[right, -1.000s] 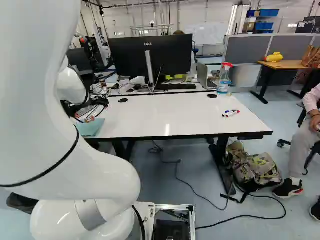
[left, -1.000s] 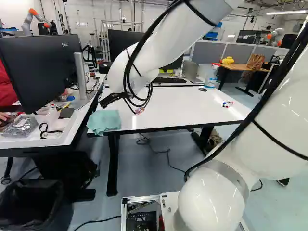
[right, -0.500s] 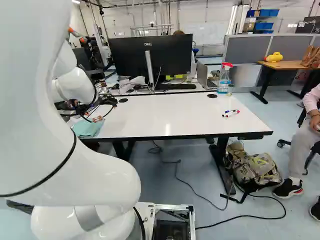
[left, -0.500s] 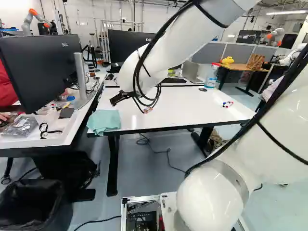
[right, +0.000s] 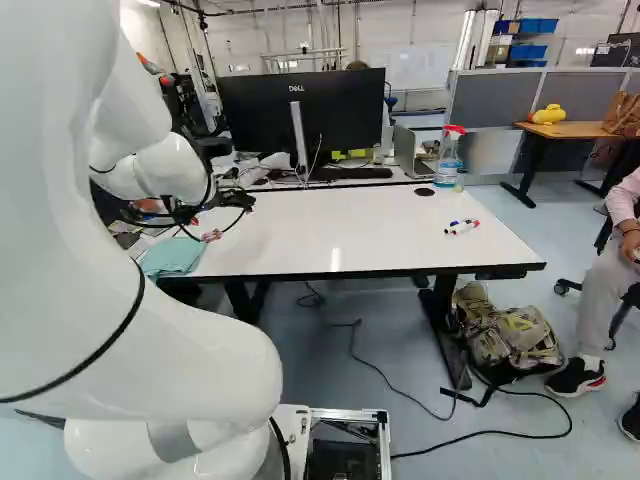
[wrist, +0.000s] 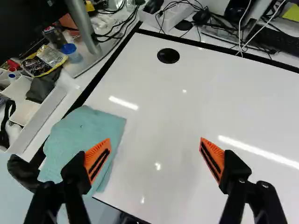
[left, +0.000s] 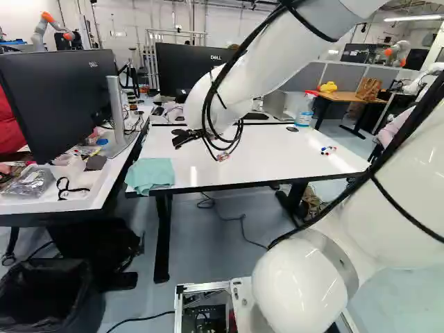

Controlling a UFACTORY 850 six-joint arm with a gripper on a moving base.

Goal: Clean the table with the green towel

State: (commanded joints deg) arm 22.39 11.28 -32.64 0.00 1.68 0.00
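Bin [left: 52,291]: black, standing at the lower left of the left base view, out of sight in the right base view.
Backpack [right: 505,335]: camouflage-patterned, on the floor at the lower right of the right base view; the left base view catches only part of it.
Markers [right: 462,227]: grouped on the white counter [right: 370,235], right of centre in both base views, outside the wrist view.
Fingers [wrist: 97,161]: orange-padded and spread wide on the black gripper [left: 178,139], as the wrist view alone reveals; one stands over the towel [left: 150,175], the other over the white surface.
White arm [left: 257,90]: shifted right in both base views compared with half a second earlier, carrying the gripper farther from the counter's left end.
Towel: green, unmoved since that frame, overlapping the counter's near left corner, left of centre in the left base view and partly behind the arm in the right base view.
Towel's lie: long axis roughly along the counter's short left side, one end toward the near edge, the other toward the far edge.
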